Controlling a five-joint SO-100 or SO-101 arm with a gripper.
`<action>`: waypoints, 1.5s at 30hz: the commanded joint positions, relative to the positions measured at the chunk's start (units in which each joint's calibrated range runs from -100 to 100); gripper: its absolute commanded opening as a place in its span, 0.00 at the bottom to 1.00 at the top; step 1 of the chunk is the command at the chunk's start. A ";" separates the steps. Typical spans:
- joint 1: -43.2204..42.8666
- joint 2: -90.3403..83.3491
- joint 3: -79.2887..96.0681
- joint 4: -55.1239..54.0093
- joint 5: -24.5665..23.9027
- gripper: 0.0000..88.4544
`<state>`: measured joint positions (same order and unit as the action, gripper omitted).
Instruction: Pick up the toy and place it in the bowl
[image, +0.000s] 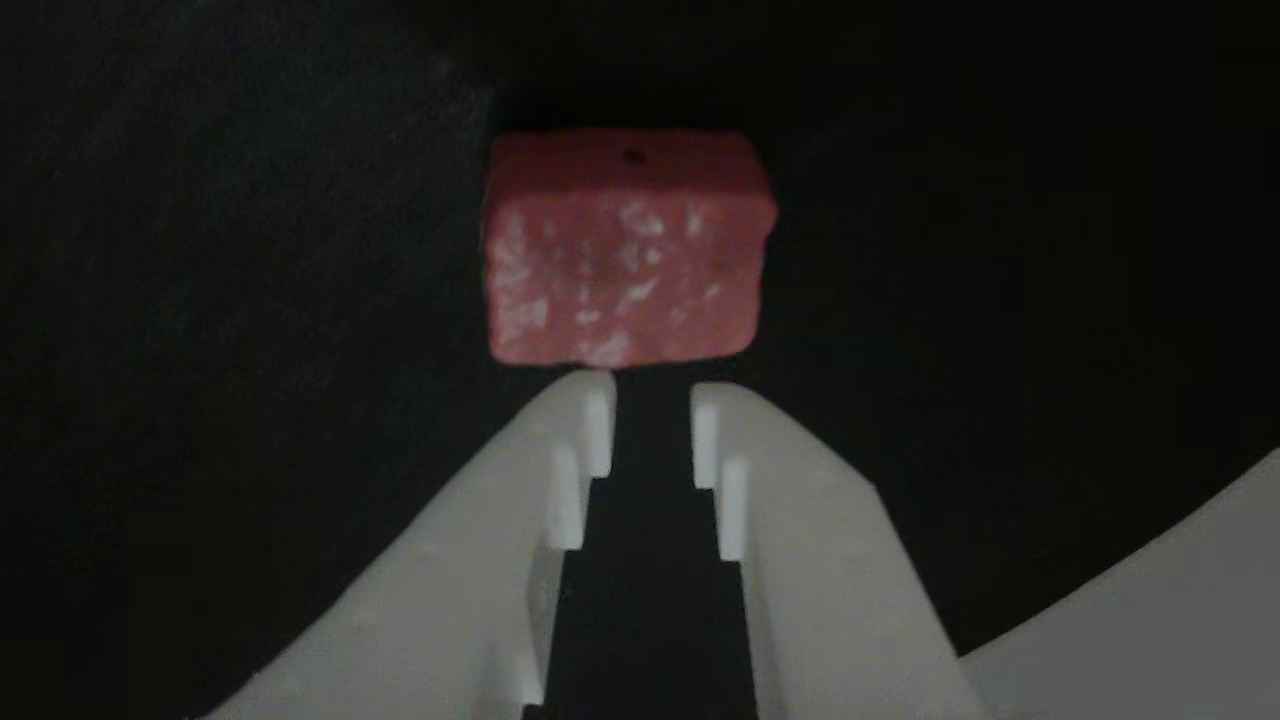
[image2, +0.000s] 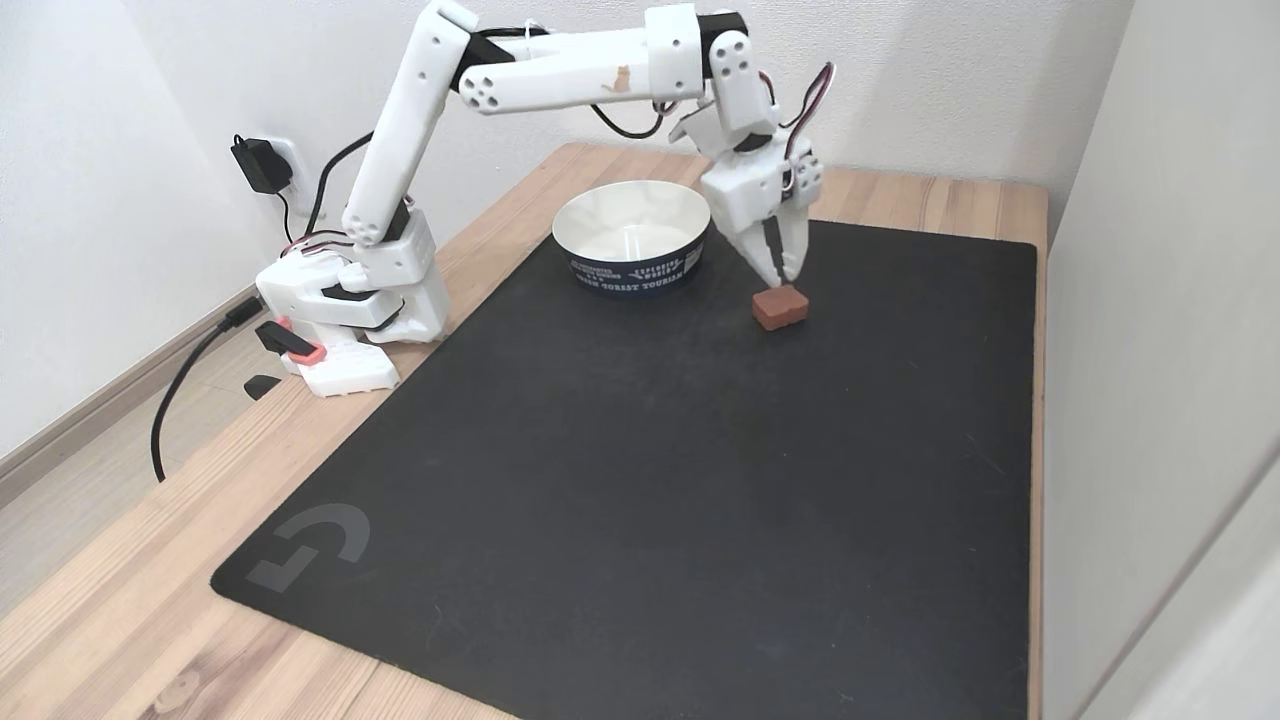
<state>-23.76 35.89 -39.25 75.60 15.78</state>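
Black mat (image2: 640, 480) on wooden table (image2: 130, 600). Gripper (image: 652, 385) slightly parted, holding nothing, tips just above toy (image: 625, 250); contact unclear. Bowl (image2: 632, 236) near, to its left in fixed view; rim cut off in other view.

Reddish-pink, white-speckled toy (image: 622, 250); white bowl (image2: 632, 222) with navy band; black mat (image2: 640, 450).

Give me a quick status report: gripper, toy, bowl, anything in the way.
White two-finger gripper hovering just above small reddish-pink rectangular block, jaws nearly closed, holding nothing. Block lying on black mat, right of bowl in fixed view. Round white-lined bowl empty. Nothing between them.
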 joint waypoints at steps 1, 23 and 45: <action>-0.29 -0.33 -1.98 0.61 -0.02 0.03; 1.30 -0.33 -2.70 8.40 -0.96 0.40; 2.56 4.84 -2.70 7.21 -1.16 0.40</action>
<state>-22.35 40.13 -39.73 83.54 14.80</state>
